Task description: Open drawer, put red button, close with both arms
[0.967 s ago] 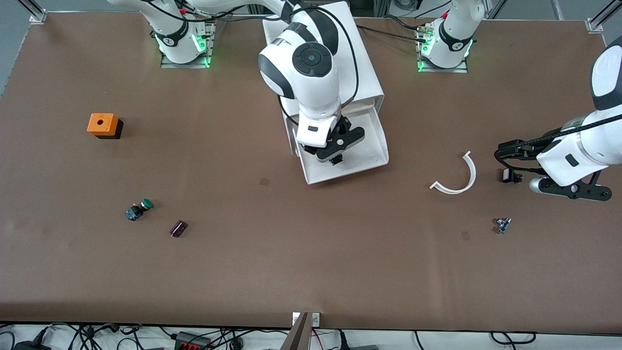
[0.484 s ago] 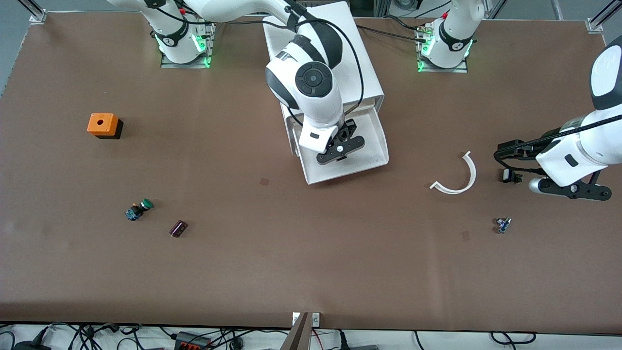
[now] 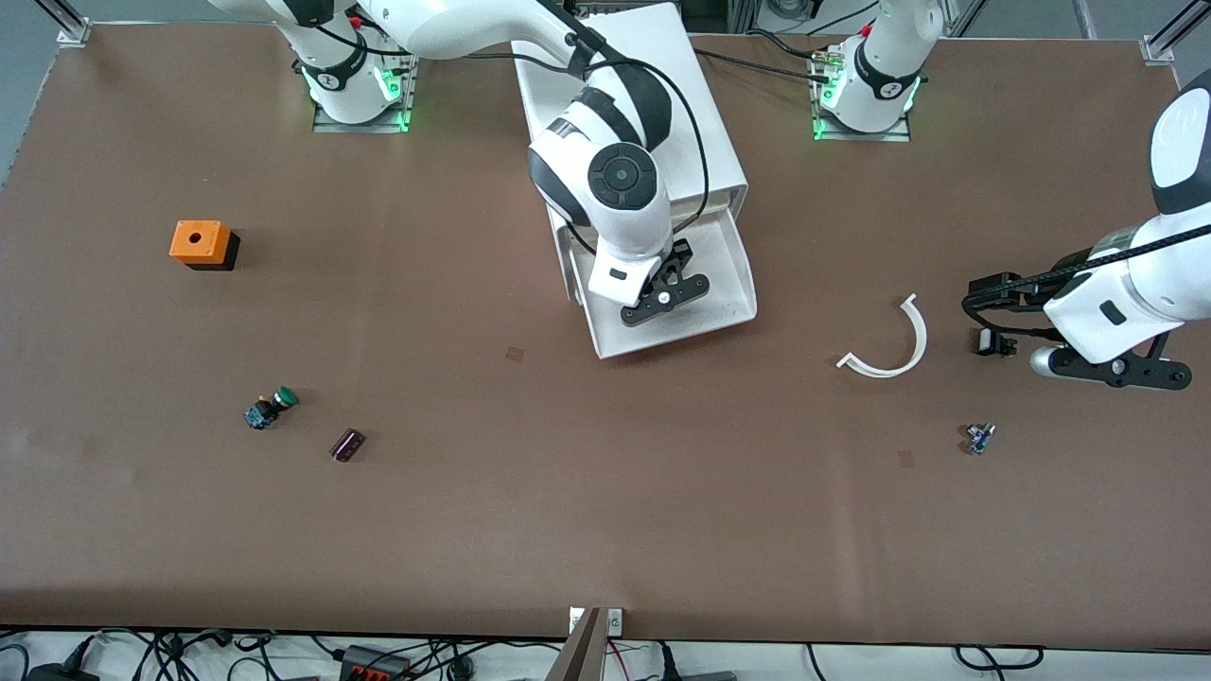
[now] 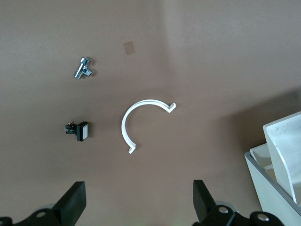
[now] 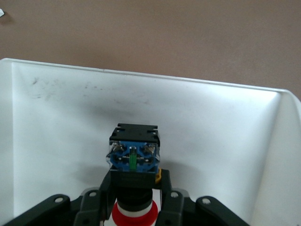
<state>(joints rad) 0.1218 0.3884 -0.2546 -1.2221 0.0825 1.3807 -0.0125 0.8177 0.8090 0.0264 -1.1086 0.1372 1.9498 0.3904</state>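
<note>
The top drawer (image 3: 733, 307) stands pulled out of the white cabinet (image 3: 705, 142). My right gripper (image 3: 662, 297) is over the drawer's tray. In the right wrist view it (image 5: 135, 190) is shut on the red button (image 5: 135, 157). The red cap sits between the fingers and the black-and-blue body points down at the white drawer floor (image 5: 66, 117). I cannot tell whether the button touches the floor. The hand hides the button in the front view. My left gripper (image 3: 1109, 369) waits open and empty (image 4: 139, 207) over the table at the left arm's end.
A white curved piece (image 3: 894, 345) (image 4: 129, 122), a small black switch (image 3: 991, 342) (image 4: 79, 131) and a metal fitting (image 3: 979, 438) (image 4: 83, 68) lie near the left gripper. An orange box (image 3: 201, 244), a green button (image 3: 270, 409) and a dark part (image 3: 347, 445) lie toward the right arm's end.
The right arm has shifted a little and its gripper has sunk lower over the drawer with the red button. The left arm has barely moved.
</note>
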